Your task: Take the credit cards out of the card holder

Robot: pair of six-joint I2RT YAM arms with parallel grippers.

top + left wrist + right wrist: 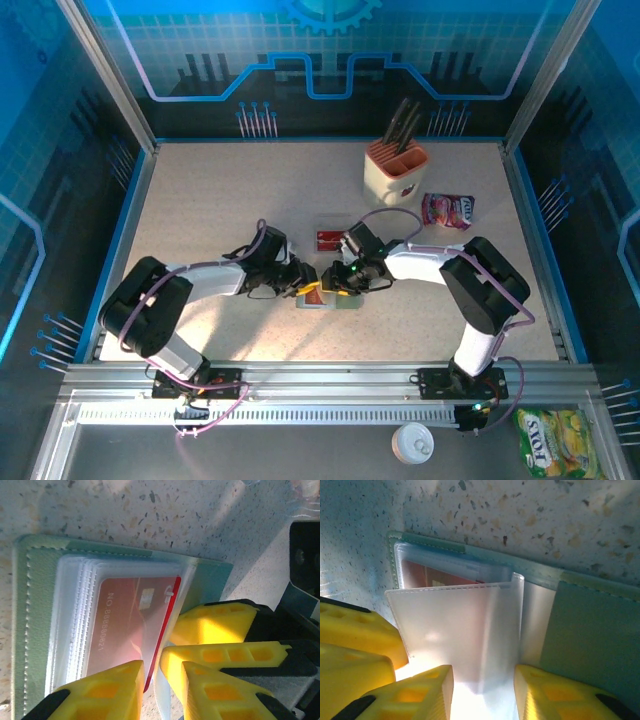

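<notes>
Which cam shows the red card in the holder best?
Left wrist: card face-up under a clear sleeve, digits legible. Right wrist catches a red strip behind a frosted sleeve; top external, a tiny red patch.

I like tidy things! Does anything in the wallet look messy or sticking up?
Yes. On the open card holder, one clear plastic sleeve stands flipped up instead of lying flat with the rest. A red card also lies loose on the table, beyond the holder.

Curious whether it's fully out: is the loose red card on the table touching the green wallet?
Apart. The top view shows bare table between the red card and the card holder.
</notes>
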